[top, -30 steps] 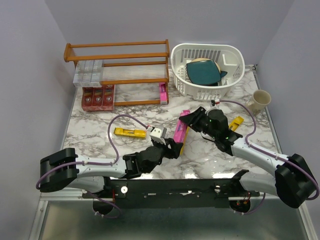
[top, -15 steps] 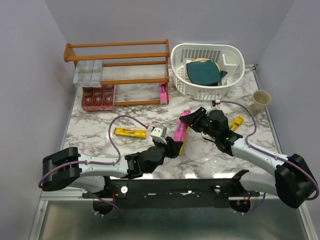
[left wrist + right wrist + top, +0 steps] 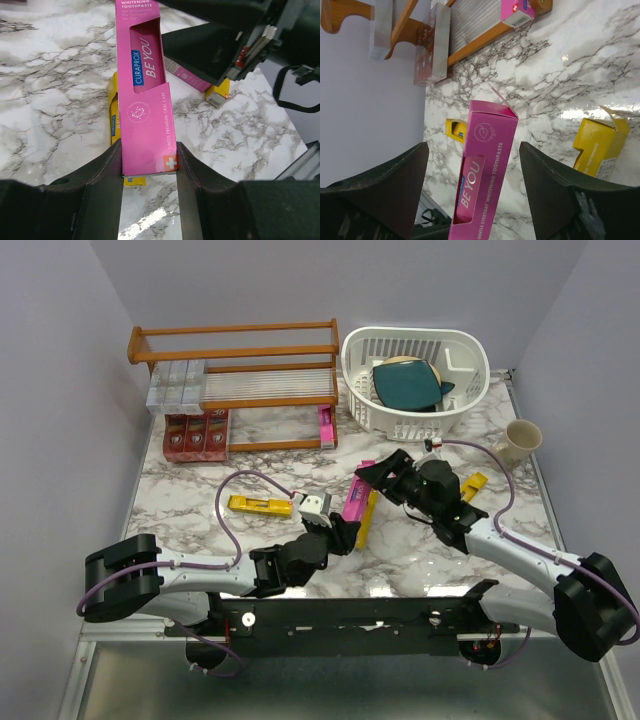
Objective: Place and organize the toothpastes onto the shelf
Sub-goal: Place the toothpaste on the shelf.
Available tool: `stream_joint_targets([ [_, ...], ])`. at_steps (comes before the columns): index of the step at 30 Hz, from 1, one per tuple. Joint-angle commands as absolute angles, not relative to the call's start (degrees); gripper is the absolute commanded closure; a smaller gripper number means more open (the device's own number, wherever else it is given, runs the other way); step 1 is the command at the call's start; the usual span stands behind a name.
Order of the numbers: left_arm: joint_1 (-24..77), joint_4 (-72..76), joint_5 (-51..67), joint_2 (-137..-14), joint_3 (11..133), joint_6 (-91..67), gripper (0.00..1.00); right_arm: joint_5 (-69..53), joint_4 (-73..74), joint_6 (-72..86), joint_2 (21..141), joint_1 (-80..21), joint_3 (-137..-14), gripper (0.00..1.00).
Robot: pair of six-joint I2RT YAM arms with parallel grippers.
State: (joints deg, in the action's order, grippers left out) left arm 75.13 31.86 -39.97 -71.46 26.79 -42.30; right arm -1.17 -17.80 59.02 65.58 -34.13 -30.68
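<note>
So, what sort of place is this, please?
Probably a robot test cell, not a real bathroom: plain grey walls enclose a marble-patterned table, two robot arms are mounted at its edge, and a wooden shelf holds toothpaste cartons.

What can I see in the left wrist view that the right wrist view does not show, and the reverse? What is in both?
Only the left wrist view: the left gripper clamped on the near end of the pink carton. Only the right wrist view: the shelf with silver cartons, and the gap on each side between the open right gripper and the carton. Both: that pink carton and the marble table.
</note>
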Motion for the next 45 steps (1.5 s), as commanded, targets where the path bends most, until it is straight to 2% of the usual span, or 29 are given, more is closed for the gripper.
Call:
stream_joint_targets([
  [1,75.3,29.8,-46.0,-69.7,27.0,-41.6,0.77,2.2,-14.9,54.9,62.8,-33.9,-31.2,0.08],
  [5,74.3,25.4,-47.5,-67.6,27.5,-40.7,0.77,5.8,-10.5,52.3,58.2,-34.0,-31.3,0.0],
  [12,66.6,13.5,-45.7,-64.8,27.7,-41.0,0.77,16.6,-0.5,45.2,47.8,-33.9,-30.7,0.0],
  [19,56.0,10.1,-40.9,-64.0,28.8,-37.1,0.77,22.3,6.0,40.4,38.5,-33.9,-31.2,0.0],
  [24,49.3,13.1,-38.0,-69.6,32.2,-32.4,0.78,28.1,11.1,34.5,33.7,-33.9,-32.3,0.0],
  [32,39.5,20.8,-30.2,-83.6,41.2,-25.6,0.8,35.4,8.9,29.3,26.2,-33.9,-27.7,0.0],
  [45,33.9,27.1,-23.8,-102.4,56.6,-21.1,0.81,37.6,7.6,28.7,25.8,-33.9,-26.1,0.0],
])
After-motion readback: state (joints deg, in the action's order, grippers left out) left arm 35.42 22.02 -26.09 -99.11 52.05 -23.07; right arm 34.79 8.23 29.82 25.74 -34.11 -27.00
